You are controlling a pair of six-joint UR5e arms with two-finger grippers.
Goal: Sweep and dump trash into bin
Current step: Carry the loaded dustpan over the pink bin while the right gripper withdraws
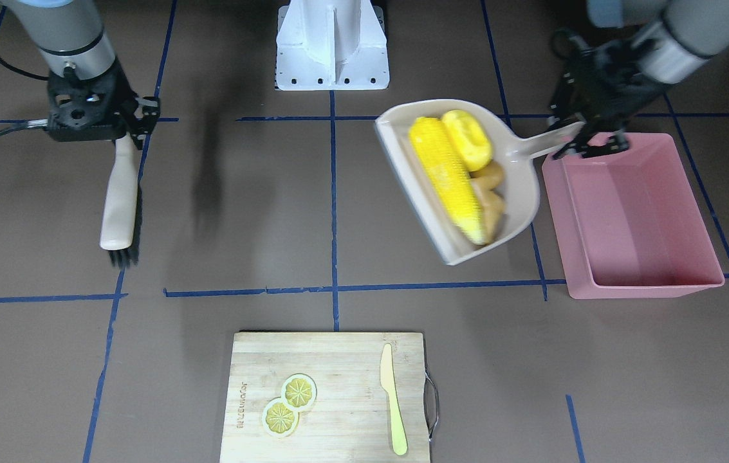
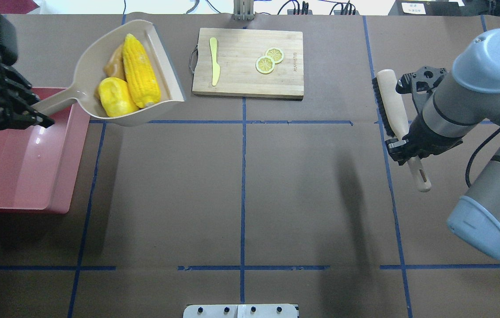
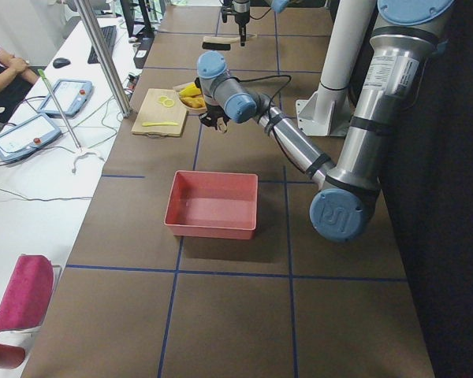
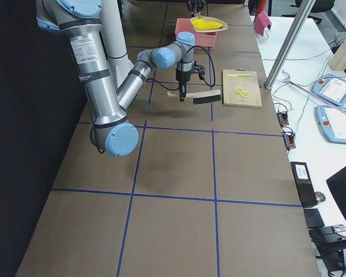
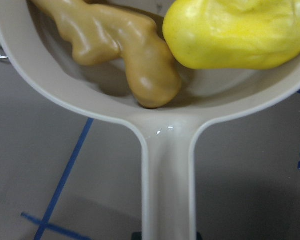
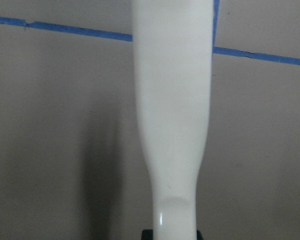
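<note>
The left gripper (image 2: pixel 33 114) is clenched on the handle of a beige plastic dustpan (image 2: pixel 93 66), above the far corner of the large pink rectangular plastic tub (image 2: pixel 24 168), which stands with nothing in it on the brown table crossed by blue tape lines (image 2: pixel 241 198). The pan is held off the table just beside the tub and carries all three toy foods: a ridged yellow corn cob (image 2: pixel 140 73), a smooth yellow potato-like lump (image 2: pixel 116 97) and a knobbly tan ginger root (image 2: pixel 114 67), all touching. Further right lies a wooden cutting board (image 2: pixel 241 79) with a pale yellow-green knife (image 2: pixel 214 62) and two lemon slices (image 2: pixel 265 65). At the right, the right gripper (image 2: pixel 402 148) grasps the pale handle of a black-bristled brush (image 2: pixel 393 104).
</note>
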